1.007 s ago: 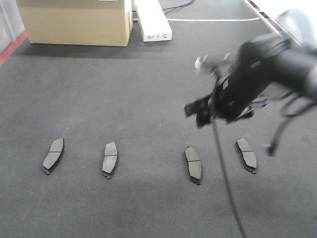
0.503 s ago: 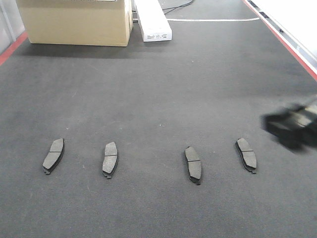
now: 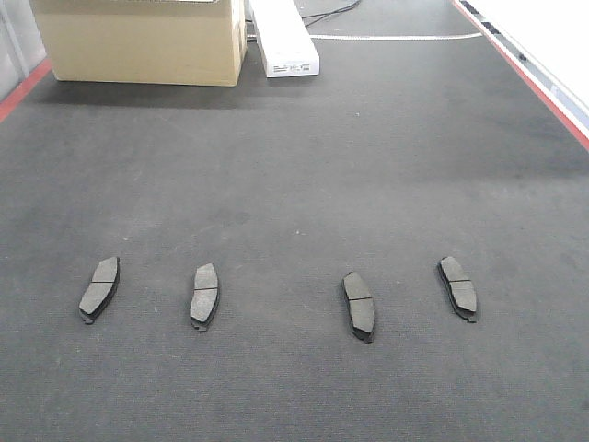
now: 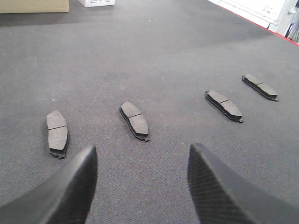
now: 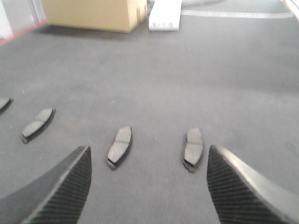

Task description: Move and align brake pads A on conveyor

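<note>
1. Conveyor (image 3: 304,184): wide charcoal-black belt, rough felt-like surface, fills nearly the whole front view. Red edge strip (image 3: 525,78) along the right side, another at far left.
2. Cardboard box (image 3: 138,41): plain tan, sits at the far left end of the belt. No print readable on the visible faces.
3. White carton (image 3: 283,37): long, narrow, just beside the box on its right. Small dark label on the near end face; text too small to read.
4. White line (image 3: 396,37) runs across the belt behind the carton; dark cable near the top edge.
5. Left gripper (image 4: 142,186): two carbon-weave fingers (image 4: 70,186) spread wide, nothing between them, hovering above the belt on the near side of the row.
6. Right gripper (image 5: 147,186): fingers likewise apart and empty, above the belt; view slightly blurred.
7. Brake pads A (image 3: 359,306): four flat, slightly curved dark grey oblongs, each with a thin groove across the middle and a darker backing edge. All lie flat on the conveyor in one left-to-right row, well apart. Outer left pad (image 3: 99,289) tilts top-right, second (image 3: 204,296) is near upright, third and outer right pad (image 3: 457,287) tilt top-left. Gap between second and third is widest.
8. No markings legible on any pad.
</note>
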